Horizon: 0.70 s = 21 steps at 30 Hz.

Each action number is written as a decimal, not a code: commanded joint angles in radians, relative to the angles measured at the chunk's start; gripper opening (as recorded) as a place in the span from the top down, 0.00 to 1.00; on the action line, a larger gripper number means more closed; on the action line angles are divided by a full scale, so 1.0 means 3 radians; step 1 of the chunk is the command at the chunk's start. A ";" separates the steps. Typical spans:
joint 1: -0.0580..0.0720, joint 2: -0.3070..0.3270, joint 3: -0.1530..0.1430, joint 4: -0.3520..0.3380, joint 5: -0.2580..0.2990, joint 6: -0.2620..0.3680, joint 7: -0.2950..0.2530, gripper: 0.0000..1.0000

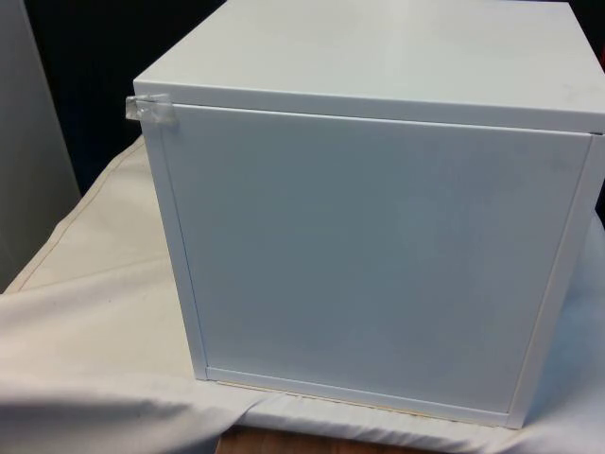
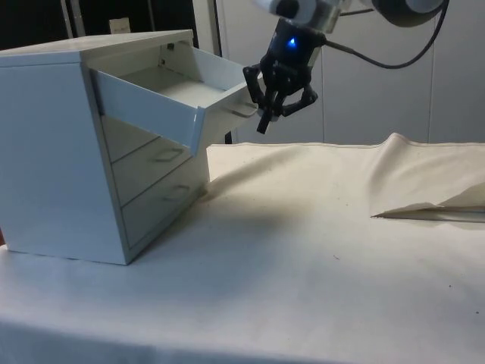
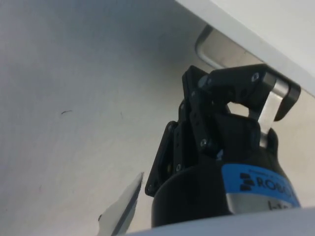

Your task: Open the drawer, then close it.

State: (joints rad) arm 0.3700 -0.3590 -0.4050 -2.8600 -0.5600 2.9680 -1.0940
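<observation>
Nearby, a fold of the cloth (image 2: 424, 205) rises on the table beyond the chest (image 2: 53, 152), and nothing lies between it and the gripper (image 2: 279, 108). From the front, the chest's blank back panel (image 1: 378, 255) hides the drawers entirely. At the side, the top drawer (image 2: 170, 98) stands pulled out, its long axis pointing toward the gripper at its handle (image 2: 244, 112). Three lower drawers stay shut. The fingers do not clasp the handle.
</observation>
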 commanded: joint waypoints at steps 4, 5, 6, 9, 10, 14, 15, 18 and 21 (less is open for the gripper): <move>-0.0177 0.0027 0.0107 0.0077 -0.0157 0.0020 0.0110 1.00; -0.0180 0.0030 0.0107 0.0080 -0.0160 0.0023 0.0117 1.00; -0.0180 0.0030 0.0110 0.0087 -0.0163 0.0023 0.0123 1.00; -0.0177 0.0037 0.0107 0.0107 -0.0190 0.0030 0.0160 1.00; -0.0177 0.0037 0.0107 0.0107 -0.0190 0.0030 0.0160 1.00; -0.0167 0.0040 0.0103 0.0130 -0.0240 0.0037 0.0227 1.00; -0.0163 0.0040 0.0100 0.0137 -0.0257 0.0040 0.0250 1.00; -0.0157 0.0043 0.0100 0.0153 -0.0307 0.0043 0.0317 1.00; -0.0143 0.0040 0.0097 0.0170 -0.0367 0.0043 0.0397 1.00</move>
State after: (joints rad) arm 0.3710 -0.3530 -0.4040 -2.8320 -0.6300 2.9680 -1.0040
